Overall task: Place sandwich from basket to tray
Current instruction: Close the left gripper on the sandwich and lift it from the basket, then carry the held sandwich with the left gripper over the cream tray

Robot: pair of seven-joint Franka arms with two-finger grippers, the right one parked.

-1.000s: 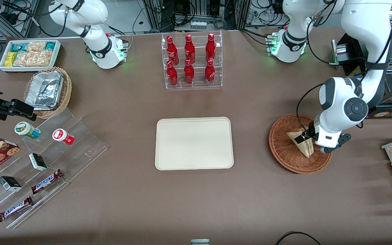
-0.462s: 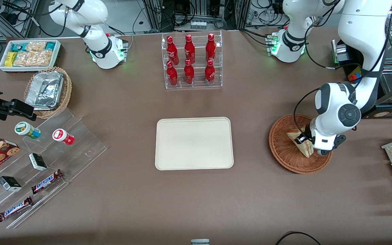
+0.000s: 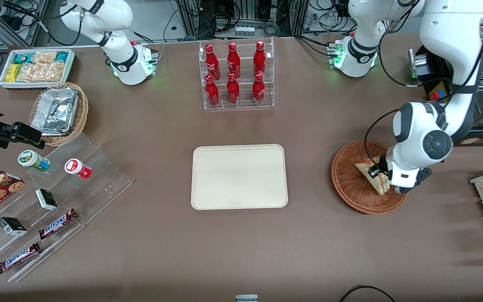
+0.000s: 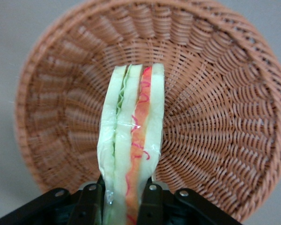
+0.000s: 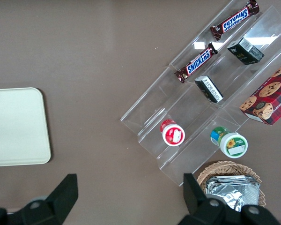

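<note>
I've got the gripper (image 4: 118, 204) clamped on the sandwich (image 4: 131, 154), fingers (image 4: 90, 199) pinching both bread faces. It's upright, filling edge showing, over the basket (image 3: 352, 188), toward working arm's end. Can't tell if it's touching the weave. Tray (image 3: 239, 176) sits mid-table, well apart.

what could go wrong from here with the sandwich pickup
The hand is shut on the sandwich at one end only, so most of the wedge sticks out unsupported and may pivot or slip during the carry. The wrapped layers look soft between the fingers, so the grip could squash them or slide on the film. The sandwich is over the basket; a low sideways move toward the tray could catch the rim.
</note>
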